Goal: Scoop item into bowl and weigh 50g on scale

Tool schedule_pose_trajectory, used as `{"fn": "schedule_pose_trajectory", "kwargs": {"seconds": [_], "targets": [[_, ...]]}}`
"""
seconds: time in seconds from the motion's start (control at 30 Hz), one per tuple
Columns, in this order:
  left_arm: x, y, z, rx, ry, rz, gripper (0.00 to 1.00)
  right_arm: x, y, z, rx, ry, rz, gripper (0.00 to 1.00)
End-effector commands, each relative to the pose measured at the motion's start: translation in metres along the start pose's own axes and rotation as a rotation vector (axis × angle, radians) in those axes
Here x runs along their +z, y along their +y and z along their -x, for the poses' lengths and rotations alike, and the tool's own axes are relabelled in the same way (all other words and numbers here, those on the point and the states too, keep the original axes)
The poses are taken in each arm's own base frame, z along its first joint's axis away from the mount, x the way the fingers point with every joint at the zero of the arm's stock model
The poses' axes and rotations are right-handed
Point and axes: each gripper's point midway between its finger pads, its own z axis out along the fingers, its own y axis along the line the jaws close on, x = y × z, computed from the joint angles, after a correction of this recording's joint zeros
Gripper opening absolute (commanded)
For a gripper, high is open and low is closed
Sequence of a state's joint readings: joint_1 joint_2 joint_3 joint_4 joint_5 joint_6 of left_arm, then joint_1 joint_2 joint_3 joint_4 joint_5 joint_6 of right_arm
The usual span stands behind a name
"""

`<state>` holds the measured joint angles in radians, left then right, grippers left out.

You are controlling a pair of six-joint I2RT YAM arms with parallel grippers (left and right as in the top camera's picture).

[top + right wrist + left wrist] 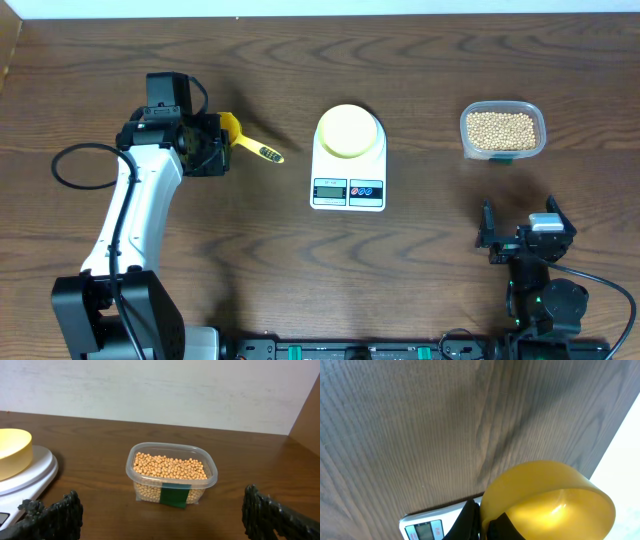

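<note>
overhead, the left gripper (pixel 218 140) is clamping its jaws on a yellow scoop (pixel 250 146), left of the scale (pixel 348 185). the bowl (pixel 349 130) is sitting on the scale's far part. the beans (pixel 502 127) are lying in a clear tub (pixel 466 140) right of the scale. the right gripper (pixel 520 228) is hanging with its jaws wide apart, holding nothing, nearer and right of the scale.

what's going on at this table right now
The left gripper is shut on an empty yellow scoop, left of the white scale. The pale bowl sits empty on the scale. The beans lie in the clear tub, near the open right gripper, which holds nothing.
</note>
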<state>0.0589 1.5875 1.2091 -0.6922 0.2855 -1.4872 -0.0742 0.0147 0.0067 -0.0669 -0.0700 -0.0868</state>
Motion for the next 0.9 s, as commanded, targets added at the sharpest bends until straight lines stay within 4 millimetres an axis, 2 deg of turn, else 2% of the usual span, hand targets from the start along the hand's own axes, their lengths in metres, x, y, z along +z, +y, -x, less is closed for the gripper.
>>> {"fn": "schedule_pose_trajectory", "kwargs": {"seconds": [0.0, 0.2, 0.27, 0.47, 0.7, 0.87], "targets": [[-0.003, 0.001, -0.003, -0.055, 0.017, -0.004, 0.07, 0.000, -0.001, 0.000, 0.011, -0.002, -0.007, 0.99], [-0.004, 0.001, -0.009, -0.114, 0.056, -0.001, 0.08, 0.000, -0.001, 0.002, 0.015, -0.010, -0.006, 0.99], [-0.004, 0.001, -0.012, -0.143, 0.073, 0.000, 0.08, 0.000, -0.001, 0.007, 0.074, -0.029, -0.006, 0.99], [-0.005, 0.001, -0.021, -0.235, 0.125, 0.009, 0.08, -0.004, -0.003, 0.030, 0.277, -0.091, 0.001, 0.99], [-0.006, -0.001, -0.030, -0.269, 0.178, 0.011, 0.07, -0.013, -0.004, 0.063, 0.294, -0.024, 0.003, 0.99], [-0.006, -0.001, -0.030, -0.268, 0.178, 0.010, 0.08, -0.006, 0.007, 0.082, 0.316, 0.092, 0.070, 0.99]]}}
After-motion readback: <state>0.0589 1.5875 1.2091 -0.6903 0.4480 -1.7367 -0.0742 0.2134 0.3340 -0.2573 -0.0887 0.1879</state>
